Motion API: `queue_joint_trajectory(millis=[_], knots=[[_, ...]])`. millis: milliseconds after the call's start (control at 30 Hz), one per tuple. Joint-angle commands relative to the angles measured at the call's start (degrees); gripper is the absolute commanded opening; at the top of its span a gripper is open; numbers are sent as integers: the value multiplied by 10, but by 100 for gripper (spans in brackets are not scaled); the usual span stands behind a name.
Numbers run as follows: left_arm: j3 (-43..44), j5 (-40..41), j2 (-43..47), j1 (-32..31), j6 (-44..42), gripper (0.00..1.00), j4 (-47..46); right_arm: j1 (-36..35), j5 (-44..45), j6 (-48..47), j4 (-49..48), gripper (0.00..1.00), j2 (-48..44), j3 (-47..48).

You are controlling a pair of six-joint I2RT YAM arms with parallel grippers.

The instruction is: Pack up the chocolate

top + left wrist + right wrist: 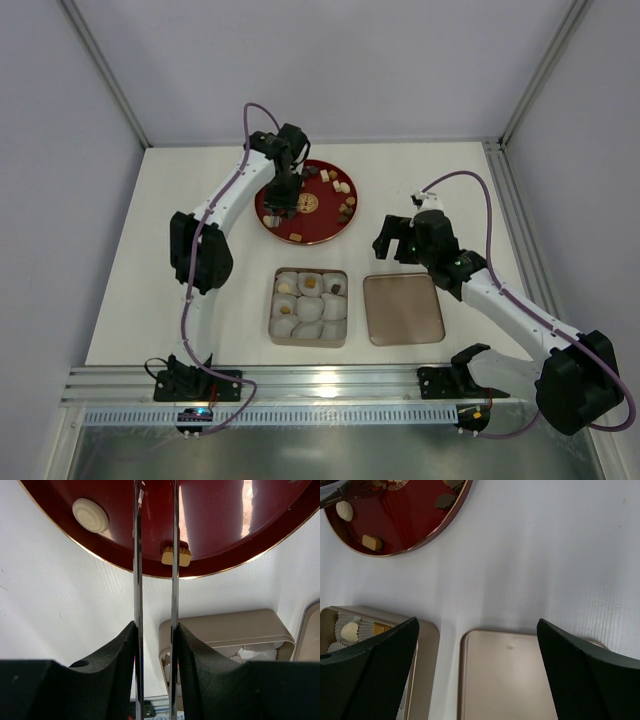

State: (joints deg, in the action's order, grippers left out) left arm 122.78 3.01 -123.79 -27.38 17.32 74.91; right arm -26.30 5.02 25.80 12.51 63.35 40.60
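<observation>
The chocolate lies mostly on the red plate, as small dark, tan and cream pieces scattered around its gold centre. A few more pieces sit in the white paper cups of the beige box, which stands just nearer the arm bases than the plate. The box's lid lies flat on the table beside it, to the right of the plate and nearer than it.

The left gripper hangs over the left part of the plate and points down at it. In its wrist view the 2 thin metal fingers run side by side with only a narrow slot between them. Their tips pass out of the top of that view, so I cannot tell whether they pinch a piece or hold nothing. A tan piece lies on the plate close to its near rim, partly under the right-hand finger. A white round piece lies on the plate to the left of the fingers, clear of them.

The right gripper is off the plate, to its right, above the table near the far edge of the lid. Its jaws are spread wide with nothing between them.
</observation>
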Motion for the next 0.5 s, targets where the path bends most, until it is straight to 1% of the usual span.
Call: queue_joint_trajectory(millis=[0, 167, 467], knots=[[25, 7, 5, -2, -10, 36, 12, -3, 10, -1, -6, 100, -17, 8], [31, 9, 7, -2, -10, 30, 14, -3, 10, -1, -6, 100, -17, 8], [45, 18, 21, -2, -10, 29, 23, -3, 9, 0, -10, 100, -13, 7]])
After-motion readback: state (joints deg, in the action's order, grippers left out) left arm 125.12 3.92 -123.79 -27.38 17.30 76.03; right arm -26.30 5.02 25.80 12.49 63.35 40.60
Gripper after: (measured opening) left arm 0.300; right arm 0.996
